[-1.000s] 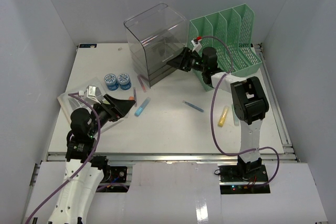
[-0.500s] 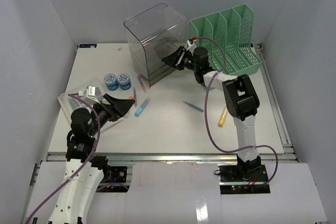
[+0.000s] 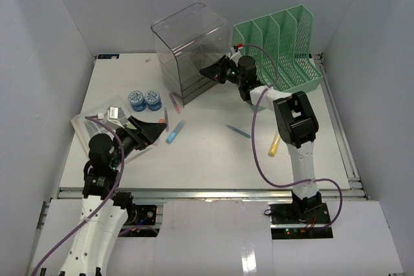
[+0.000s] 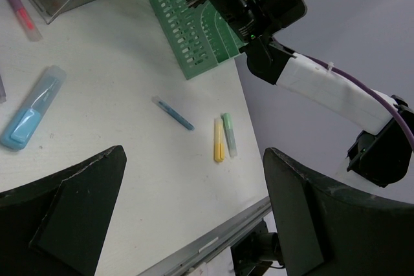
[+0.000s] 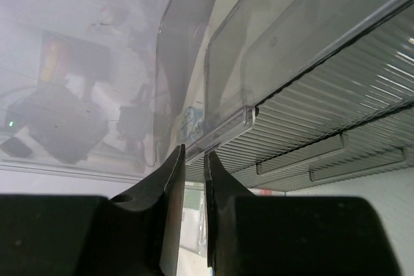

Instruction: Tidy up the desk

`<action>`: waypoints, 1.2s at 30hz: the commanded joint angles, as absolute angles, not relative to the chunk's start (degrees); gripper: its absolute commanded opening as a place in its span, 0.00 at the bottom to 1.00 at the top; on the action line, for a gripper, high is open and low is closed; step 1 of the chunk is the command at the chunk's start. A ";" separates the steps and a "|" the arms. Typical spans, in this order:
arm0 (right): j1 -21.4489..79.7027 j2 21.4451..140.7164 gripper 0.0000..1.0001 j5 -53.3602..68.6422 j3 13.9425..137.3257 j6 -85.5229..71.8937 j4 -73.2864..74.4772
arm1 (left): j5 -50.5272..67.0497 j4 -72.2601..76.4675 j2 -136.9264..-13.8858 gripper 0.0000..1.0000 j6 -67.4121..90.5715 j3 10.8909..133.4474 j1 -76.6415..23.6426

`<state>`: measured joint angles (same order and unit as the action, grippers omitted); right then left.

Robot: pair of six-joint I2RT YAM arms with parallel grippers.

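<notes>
The right gripper (image 3: 215,72) is pressed up to the front of the drawer box (image 3: 191,50), at one drawer (image 5: 291,63). On the wrist view the jaws stand almost together with only a thin slit between them, and the drawer's front lip sits right at the fingertips. Is that lip actually pinched? I cannot tell from here. My read is that it goes for the lip because that thin edge is the only handle a drawer offers. An open drawer is also where the loose bits belong.

The desk (image 3: 207,159) lies under the drawer box and spreads out from it toward the arm bases. Plenty is scattered on it:
- 2 round blue tubs (image 3: 136,99) just left of the drawer box
- a pink pen (image 3: 174,103) at the box's near corner
- a flat blue case (image 3: 174,132) further toward the arms from there
- a blue pen (image 3: 238,131) in front of the box and to its right
- a yellow highlighter (image 3: 275,143) further right again

The green file rack (image 3: 284,43) stands just beside the box on its right.

The left gripper (image 3: 145,132) hangs well in front of the drawer box and to its left, jaws spread wide with nothing between them. I judge it is held ready to collect an item once a drawer is out, and the blue case is the closest candidate.
</notes>
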<state>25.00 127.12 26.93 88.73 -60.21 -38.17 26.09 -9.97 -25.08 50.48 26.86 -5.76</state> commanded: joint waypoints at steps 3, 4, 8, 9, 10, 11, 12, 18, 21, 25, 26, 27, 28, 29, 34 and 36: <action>23.20 125.41 0.08 26.01 87.61 -62.33 -46.51 | 28.84 1.70 -28.67 0.98 50.97 23.91 -5.98; 22.84 124.88 0.08 26.02 86.91 -62.76 -47.12 | 29.18 3.47 -29.47 0.98 50.89 23.64 -5.98; 21.00 121.73 0.08 26.37 83.22 -64.69 -49.58 | 29.25 12.12 -34.85 0.98 49.66 23.65 -6.95; 20.39 121.18 0.08 26.46 82.42 -65.22 -50.45 | 28.64 13.12 -37.36 0.98 49.19 24.02 -7.41; 20.04 120.29 0.08 26.67 81.39 -65.43 -50.73 | 28.09 14.22 -38.48 0.98 48.23 24.98 -8.37; 19.84 119.65 0.08 26.78 80.43 -65.65 -50.97 | 27.19 14.97 -40.63 0.98 47.52 26.21 -9.25; 19.72 119.12 0.08 26.92 79.64 -65.80 -51.12 | 26.27 15.53 -42.43 0.98 46.85 27.31 -10.88; 19.60 113.48 0.08 27.77 74.70 -67.19 -52.60 | 19.07 19.23 -53.72 0.98 40.62 34.48 -19.82; 19.60 109.70 0.08 27.91 71.94 -67.17 -52.65 | 16.16 22.07 -58.74 0.98 38.76 37.78 -22.06; 19.60 106.76 0.08 28.10 69.45 -67.21 -52.21 | 13.95 25.63 -64.31 0.97 37.61 40.31 -23.74; 19.60 106.28 0.08 28.19 69.10 -67.30 -52.15 | 13.41 25.84 -65.88 0.97 37.29 41.85 -24.06; 19.60 106.03 0.08 28.21 68.90 -67.51 -52.17 | 12.62 25.60 -67.39 0.96 36.66 42.96 -24.54; 19.60 105.84 0.08 28.28 68.75 -67.81 -52.23 | 11.69 25.27 -68.86 0.96 36.06 44.06 -25.03; 19.60 105.68 0.08 28.45 68.59 -68.14 -52.28 | 10.80 24.94 -70.08 0.96 35.67 45.67 -25.42; 19.72 104.42 0.08 28.83 67.15 -68.70 -52.56 | 7.75 25.66 -74.07 0.96 34.98 48.15 -26.37; 19.69 103.84 0.08 29.14 66.58 -68.79 -52.56 | 7.71 26.74 -75.66 0.95 34.85 49.26 -26.49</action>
<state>20.88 107.73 28.69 67.68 -69.86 -48.18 10.54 23.75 -74.11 36.61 45.97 -25.93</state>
